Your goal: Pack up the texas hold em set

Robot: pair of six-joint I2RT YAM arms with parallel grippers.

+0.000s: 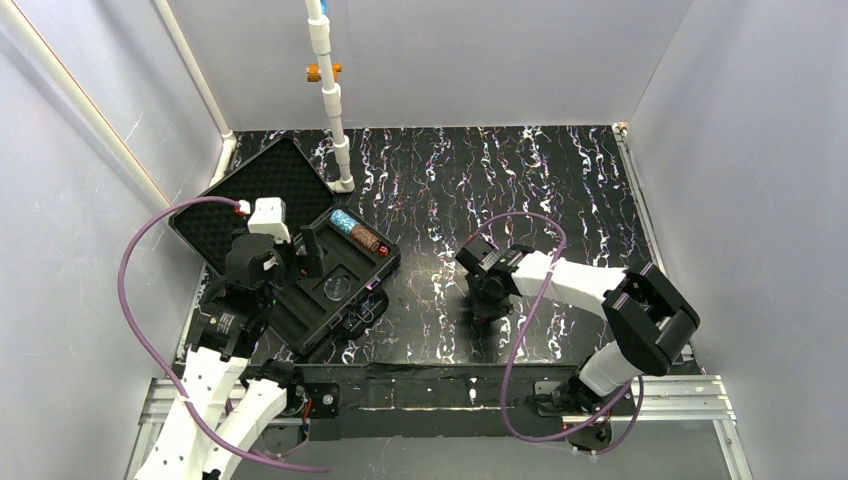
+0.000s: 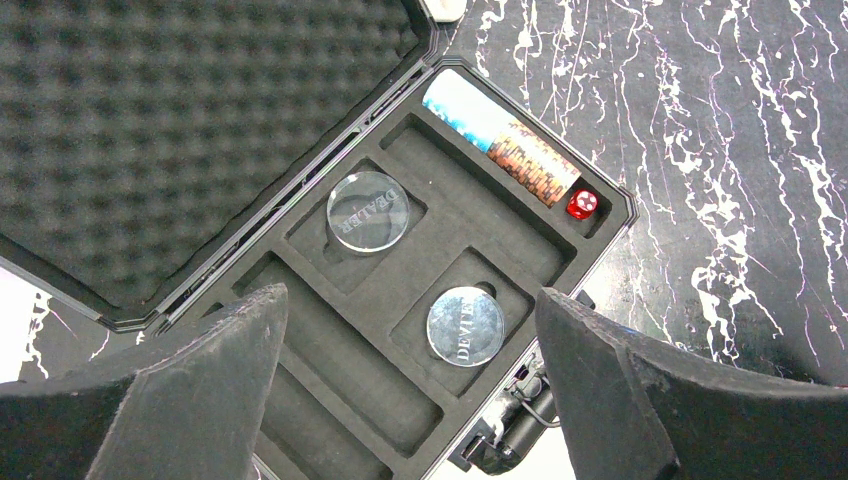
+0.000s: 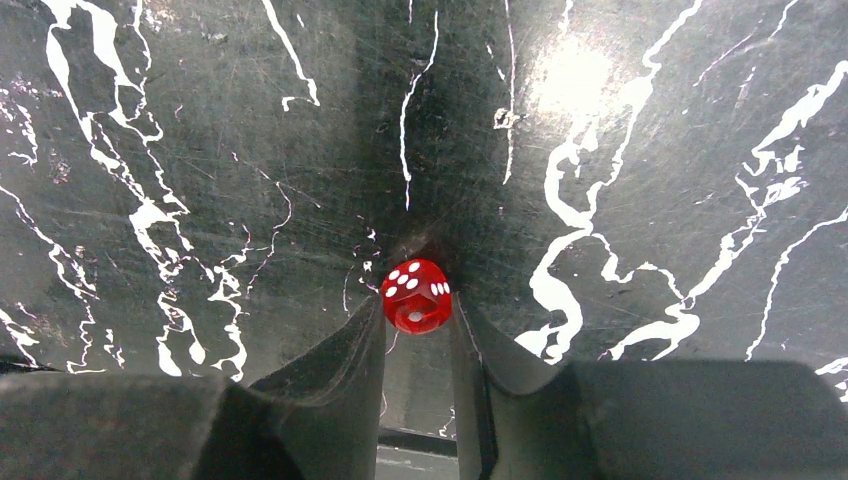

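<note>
In the right wrist view, low in the centre of the frame, the right gripper (image 3: 418, 322) has its fingers clamped against both sides of a red die (image 3: 416, 295), down at the black marbled table (image 3: 650, 150). In the left wrist view the left gripper (image 2: 410, 305) hangs over the open black case (image 2: 500, 240), fingers wide apart and empty. In the foam recesses lie a near clear disc (image 2: 465, 326) and a farther clear disc (image 2: 368, 210). Along the case's upper-right edge sit a second red die (image 2: 582, 203), a brown chip stack (image 2: 533, 162) and a blue-white chip stack (image 2: 470, 110). The foam-lined lid (image 2: 180, 130) fills the upper left.
</note>
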